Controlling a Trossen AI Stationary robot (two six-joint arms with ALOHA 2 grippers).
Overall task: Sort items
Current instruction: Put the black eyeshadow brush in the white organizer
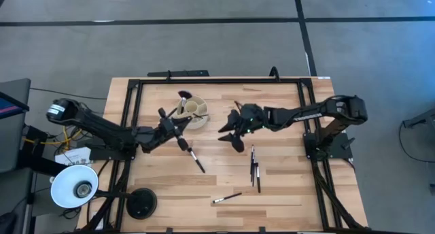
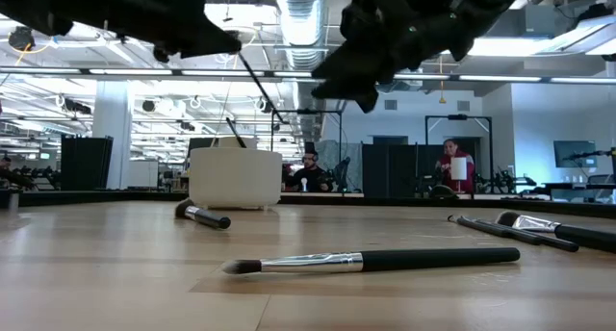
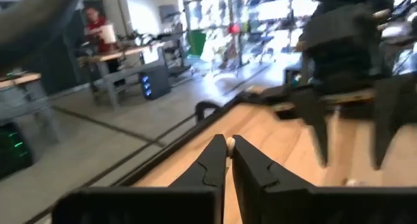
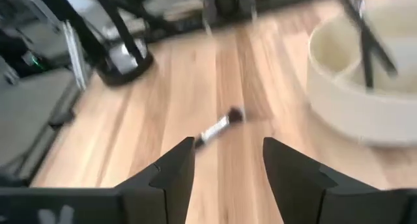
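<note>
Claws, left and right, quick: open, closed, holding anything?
Left claw: shut on a thin brush near the cup.
Right claw: open, empty.

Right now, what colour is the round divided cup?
Cream, seen best in the low view: cup.

Open-plan lab: desks [image 3: 124,58], ceiling ducts [image 2: 298,23]

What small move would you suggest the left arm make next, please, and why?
Probably carry its load a little further over the cream divided cup and let go. The left gripper is shut on a thin brush, right beside the cup, which already holds some brushes. The right gripper hangs open and empty above the table.
</note>
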